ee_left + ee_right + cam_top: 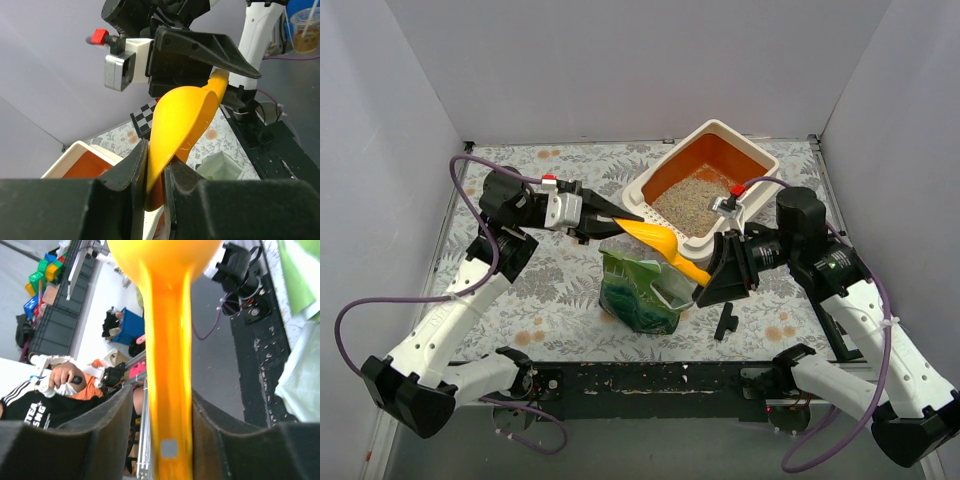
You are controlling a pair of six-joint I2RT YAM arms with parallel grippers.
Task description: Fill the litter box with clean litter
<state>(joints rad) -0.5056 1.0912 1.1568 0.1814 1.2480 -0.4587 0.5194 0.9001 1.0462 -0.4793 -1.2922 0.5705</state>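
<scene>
Floral tabletop (550, 300) here, my left gripper (632, 216) pinched tight on the yellow scoop (660, 240) bowl, its length running 10-to-4 into my right gripper (705, 292) (jaws bracket the handle, can't tell if gripping), litter box (760, 160) with clean litter (695, 200) at 1 o'clock, nearer my right arm.

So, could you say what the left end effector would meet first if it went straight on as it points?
The yellow scoop pinched in the left end effector lies along that line; beyond it, probably the right end effector, though depth is unclear.
</scene>
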